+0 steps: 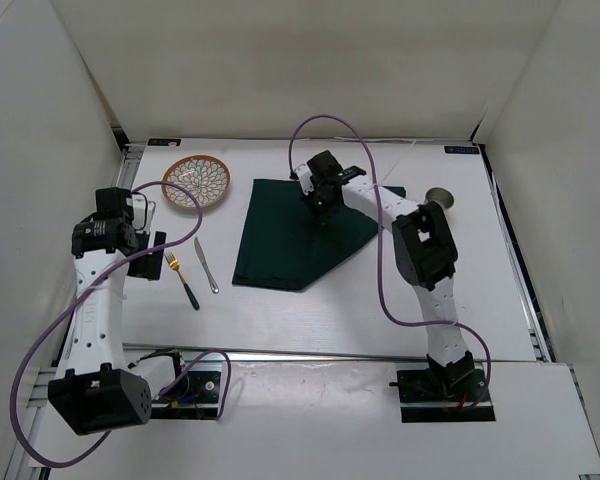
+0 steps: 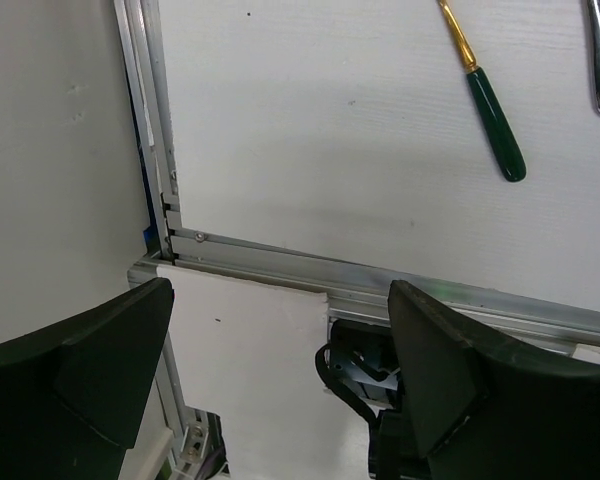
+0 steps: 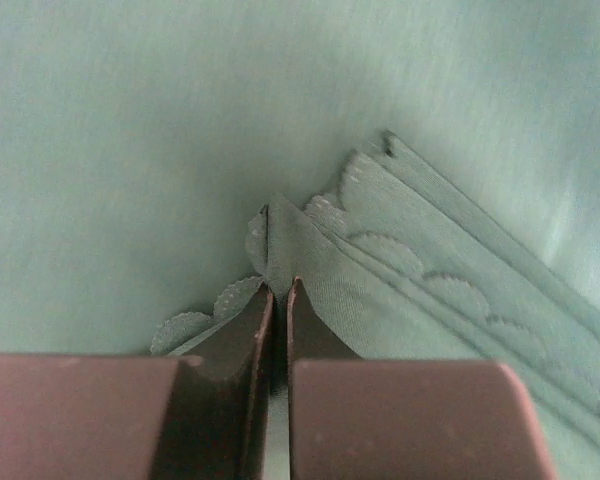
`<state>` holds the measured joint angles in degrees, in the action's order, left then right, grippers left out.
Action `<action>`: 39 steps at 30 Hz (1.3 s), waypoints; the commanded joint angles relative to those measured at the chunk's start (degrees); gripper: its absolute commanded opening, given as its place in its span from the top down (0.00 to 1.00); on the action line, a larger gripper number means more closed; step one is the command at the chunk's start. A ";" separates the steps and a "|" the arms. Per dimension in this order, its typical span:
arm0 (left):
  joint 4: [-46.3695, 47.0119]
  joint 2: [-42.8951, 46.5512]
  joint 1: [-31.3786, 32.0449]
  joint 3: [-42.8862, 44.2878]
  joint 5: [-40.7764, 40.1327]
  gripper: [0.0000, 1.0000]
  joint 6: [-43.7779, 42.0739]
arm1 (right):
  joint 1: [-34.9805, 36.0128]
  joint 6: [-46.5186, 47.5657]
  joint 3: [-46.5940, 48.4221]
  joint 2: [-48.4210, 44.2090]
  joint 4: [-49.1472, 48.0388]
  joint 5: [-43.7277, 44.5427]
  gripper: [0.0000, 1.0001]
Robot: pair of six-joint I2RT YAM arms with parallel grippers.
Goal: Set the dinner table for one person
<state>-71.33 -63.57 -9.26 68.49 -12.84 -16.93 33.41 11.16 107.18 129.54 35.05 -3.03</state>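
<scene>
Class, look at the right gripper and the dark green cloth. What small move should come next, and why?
Probably lift the pinched corner slightly and draw it outward to unfold it. The right gripper is shut on a scalloped corner of the green cloth, and that corner lies folded over the cloth's own middle, not flat.

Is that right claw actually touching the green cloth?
Touching. The right wrist view shows the right gripper pinching a raised fold of the green cloth.

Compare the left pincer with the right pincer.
The left pincer is open wide; the right pincer is shut. The left pincer holds nothing above the dinner table's near left edge; the right pincer pinches a fold of the green cloth. Both are dark and face down.
</scene>
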 commanded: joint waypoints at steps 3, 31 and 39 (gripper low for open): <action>2.95 -2.25 1.43 -0.03 4.83 0.00 -1.35 | -0.80 0.27 -6.27 -10.44 1.87 -1.98 0.89; 24.66 -59.19 23.85 44.23 30.86 0.90 -3.20 | -6.25 2.90 -23.68 -28.45 4.94 -9.45 1.00; 28.61 -75.81 23.85 60.09 27.61 0.90 -1.70 | -6.25 4.22 -24.90 -30.31 7.40 -18.07 1.00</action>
<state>-45.56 -138.61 15.00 124.20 15.68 -19.64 27.27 14.11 82.65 102.32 41.54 -16.49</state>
